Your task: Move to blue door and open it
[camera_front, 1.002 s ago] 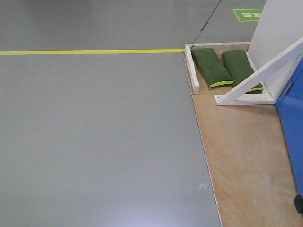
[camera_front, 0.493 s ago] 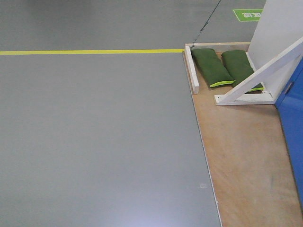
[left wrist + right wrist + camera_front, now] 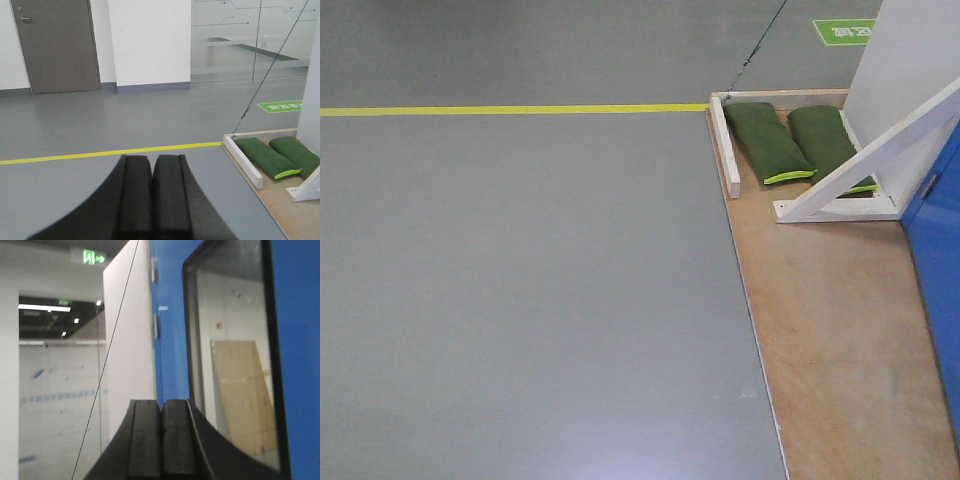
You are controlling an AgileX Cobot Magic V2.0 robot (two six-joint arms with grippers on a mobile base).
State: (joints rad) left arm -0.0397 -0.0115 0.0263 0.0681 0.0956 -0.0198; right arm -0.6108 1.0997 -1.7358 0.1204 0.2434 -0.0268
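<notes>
My left gripper [image 3: 151, 200] and right gripper [image 3: 161, 440] are both closed on nothing, near the blue door [image 3: 295, 340].

Green sandbags [image 3: 265, 157] lie ahead-right of my left fingers. The door stands just ahead of my right fingers, glossy blue around a dark-framed glass pane [image 3: 230, 365]. The front view matches half a second ago, with the door's edge at far right.

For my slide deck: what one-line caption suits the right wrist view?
Right gripper, fingers closed, faces the blue door and its glass pane, white panel at left.
</notes>
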